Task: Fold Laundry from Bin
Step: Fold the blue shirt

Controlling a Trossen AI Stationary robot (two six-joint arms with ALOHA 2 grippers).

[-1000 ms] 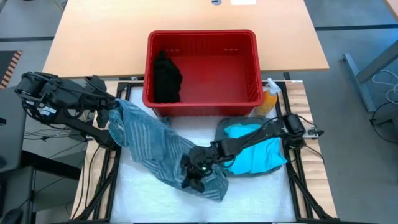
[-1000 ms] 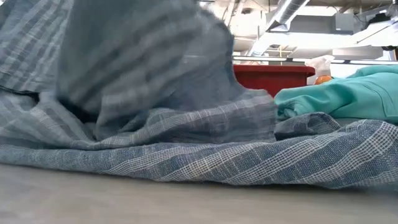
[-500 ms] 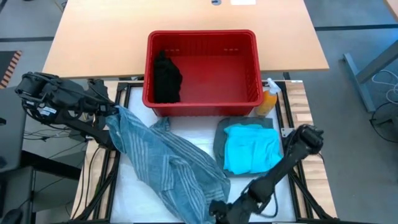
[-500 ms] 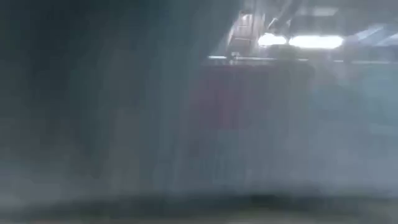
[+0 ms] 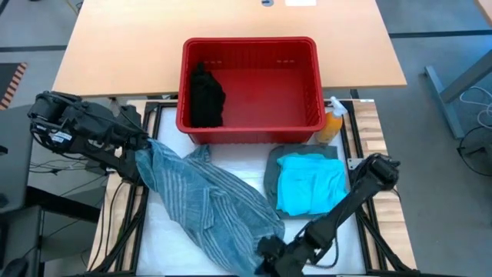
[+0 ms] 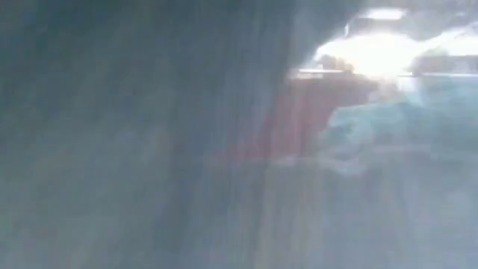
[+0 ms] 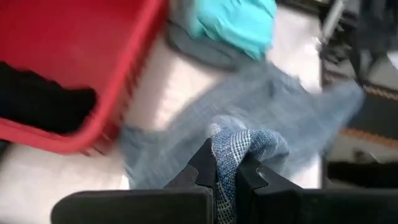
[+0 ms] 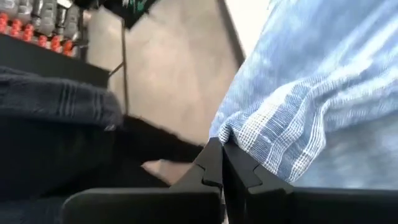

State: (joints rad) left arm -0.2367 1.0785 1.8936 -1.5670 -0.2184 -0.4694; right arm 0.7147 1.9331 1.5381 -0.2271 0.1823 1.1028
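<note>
Both arms are dark — near-black links of matte plastic and metal, joined by rounded, drum-shaped joints. The left arm [image 5: 81,127] is bulky, with thin black cables looping beside it and a small pale label on its housing. The right arm [image 5: 350,201] shows as a slim straight link below a round joint cap. Each gripper — left gripper [image 7: 226,169], right gripper [image 8: 222,163] — has two flat, angular black fingers on a broad black crossbar.
</note>
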